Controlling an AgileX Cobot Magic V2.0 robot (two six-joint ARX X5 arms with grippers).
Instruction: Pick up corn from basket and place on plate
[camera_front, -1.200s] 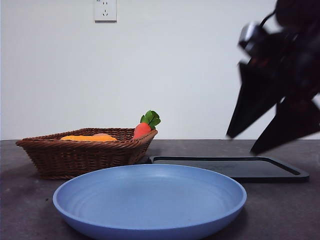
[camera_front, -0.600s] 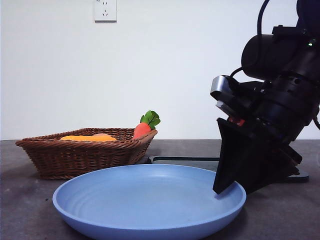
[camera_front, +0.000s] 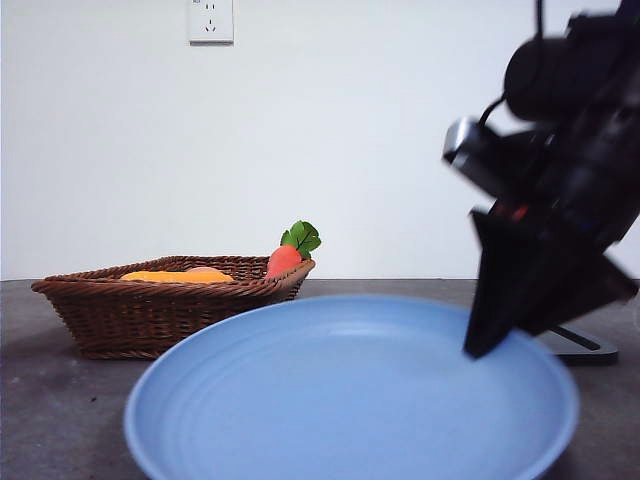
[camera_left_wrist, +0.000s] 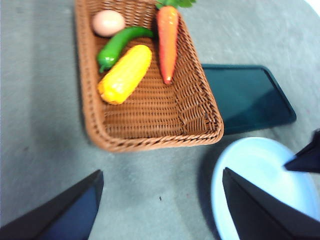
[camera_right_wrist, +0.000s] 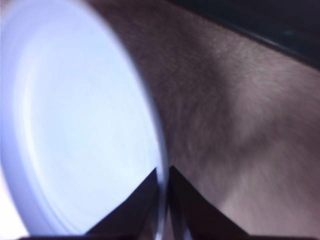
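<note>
Right wrist view shows the right claw (camera_right_wrist: 161, 187) pinched on the plate (camera_front: 330, 400) rim at about 3 o'clock (plate tilted), while the left claw (camera_left_wrist: 160, 210) waits wide open, empty; next, lowering onto the corn (camera_left_wrist: 125, 74) in the basket (camera_left_wrist: 150, 132).

Your right gripper (camera_front: 487, 335) is matte black, with wedge-shaped jaws tapering to points. Above it sits a bulky black wrist with a silver-edged housing at ten o'clock, a small red spot, and a black cable. Your left gripper (camera_left_wrist: 160, 200) shows two black triangular jaws.
</note>
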